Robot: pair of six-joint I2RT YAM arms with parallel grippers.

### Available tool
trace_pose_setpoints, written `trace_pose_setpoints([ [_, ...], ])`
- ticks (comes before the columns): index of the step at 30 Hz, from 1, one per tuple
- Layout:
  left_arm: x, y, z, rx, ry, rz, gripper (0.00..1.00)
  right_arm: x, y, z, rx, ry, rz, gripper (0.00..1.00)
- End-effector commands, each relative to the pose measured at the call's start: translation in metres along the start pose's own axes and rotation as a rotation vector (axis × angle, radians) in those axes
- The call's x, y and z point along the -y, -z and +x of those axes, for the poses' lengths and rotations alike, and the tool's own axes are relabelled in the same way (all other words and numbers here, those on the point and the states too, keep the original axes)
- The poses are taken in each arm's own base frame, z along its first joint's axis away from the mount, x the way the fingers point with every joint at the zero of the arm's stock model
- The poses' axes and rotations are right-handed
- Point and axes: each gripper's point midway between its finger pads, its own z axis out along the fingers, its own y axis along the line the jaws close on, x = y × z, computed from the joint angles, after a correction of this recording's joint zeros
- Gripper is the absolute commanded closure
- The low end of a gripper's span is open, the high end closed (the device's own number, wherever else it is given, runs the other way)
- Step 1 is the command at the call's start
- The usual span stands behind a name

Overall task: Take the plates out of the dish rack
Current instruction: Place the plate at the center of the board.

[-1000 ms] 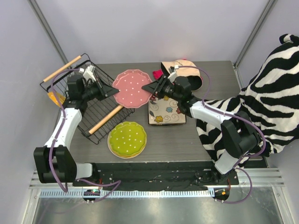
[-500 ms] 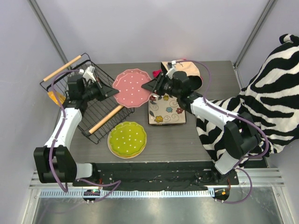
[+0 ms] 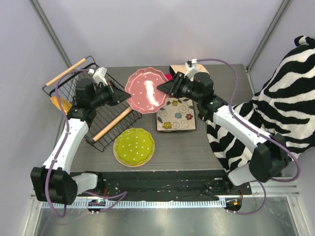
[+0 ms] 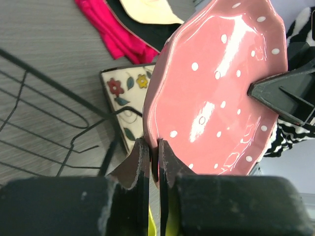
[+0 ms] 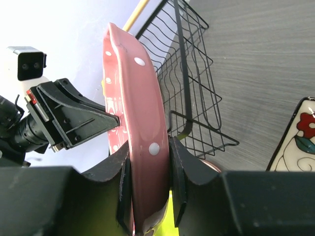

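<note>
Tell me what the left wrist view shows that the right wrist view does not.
Only the left wrist view shows the broad face of the pink plate and a magenta cloth. Only the right wrist view shows that plate edge-on and the wooden handle of the dish rack. Both show the left gripper and right gripper clamped on opposite rims, rack wires, and a corner of the square flowered plate.

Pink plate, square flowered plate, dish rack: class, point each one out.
pink plate (image 3: 146, 91), top view, dotted face.
square flowered plate (image 3: 176, 121), top view, centre.
dish rack (image 3: 112, 125), top view, near wooden handle.

Pink plate (image 3: 146, 90) fills gap between rack (image 3: 100, 119), square plate (image 3: 176, 118).
</note>
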Motion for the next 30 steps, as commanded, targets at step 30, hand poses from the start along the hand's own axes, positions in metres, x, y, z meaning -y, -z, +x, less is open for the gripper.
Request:
trace_pose_setpoints([
  [30, -0.006, 0.028, 0.181, -0.378, -0.142, -0.115, 0.99, 0.064, 0.097, 0.101, -0.078, -0.131, 0.178, 0.99],
])
